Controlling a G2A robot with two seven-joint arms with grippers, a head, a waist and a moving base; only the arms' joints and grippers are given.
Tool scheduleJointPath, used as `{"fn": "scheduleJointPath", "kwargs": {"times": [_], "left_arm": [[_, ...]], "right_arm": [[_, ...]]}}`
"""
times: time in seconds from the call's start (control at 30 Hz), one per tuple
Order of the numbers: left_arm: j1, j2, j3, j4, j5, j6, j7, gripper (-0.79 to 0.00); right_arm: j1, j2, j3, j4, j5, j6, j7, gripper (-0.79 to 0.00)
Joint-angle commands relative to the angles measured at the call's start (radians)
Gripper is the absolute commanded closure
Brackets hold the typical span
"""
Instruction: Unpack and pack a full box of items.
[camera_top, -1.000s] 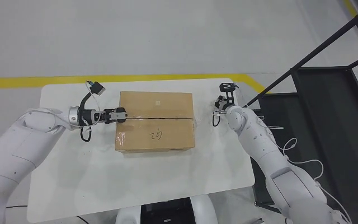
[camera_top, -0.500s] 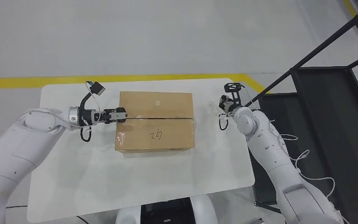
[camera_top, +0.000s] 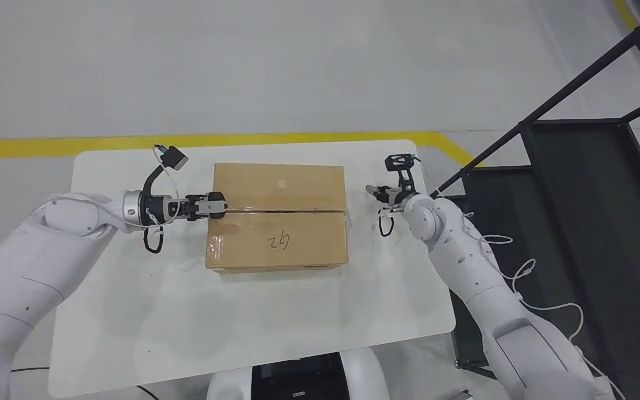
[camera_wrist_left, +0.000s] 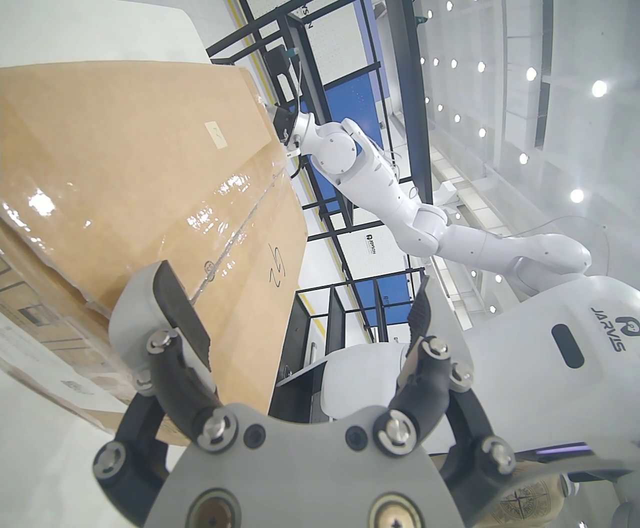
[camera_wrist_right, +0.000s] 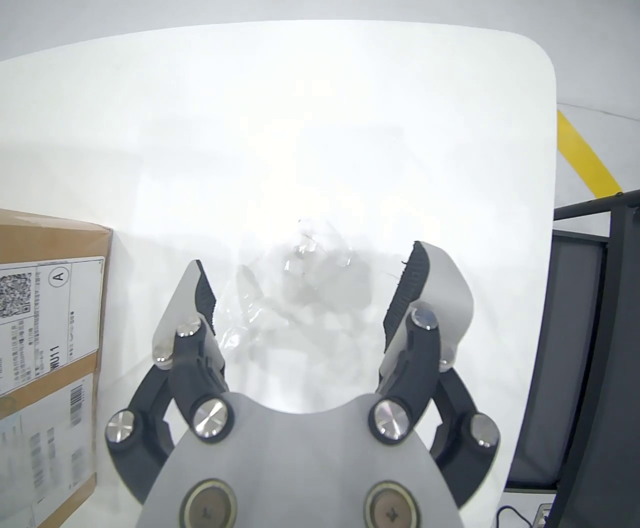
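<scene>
white table (camera_top: 130, 320) | yellow floor stripe (camera_top: 100, 145) | black rack (camera_top: 590, 180) beside table

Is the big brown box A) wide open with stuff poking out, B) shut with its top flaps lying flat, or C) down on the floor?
B: the cardboard box sits on the white table, and its two top flaps lie flat and meet along the middle seam.
</scene>
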Motion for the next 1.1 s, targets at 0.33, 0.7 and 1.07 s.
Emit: {"fn": "scheduleJointPath", "kwargs": {"times": [0.33, 0.7, 1.07], "left_arm": [[0.0, 0.0, 0.0, 0.0, 0.0, 0.0, 0.0, -0.785], [0.0, 0.0, 0.0, 0.0, 0.0, 0.0, 0.0, -0.785], [0.0, 0.0, 0.0, 0.0, 0.0, 0.0, 0.0, -0.785]], "right_arm": [[0.061, -0.031, -0.046, 0.093, 0.026, -0.014, -0.019, -0.336], [0.081, -0.04, -0.041, 0.135, 0.014, 0.012, -0.048, -0.757], [0.103, -0.056, -0.053, 0.177, 0.033, -0.007, -0.045, -0.465]]}}
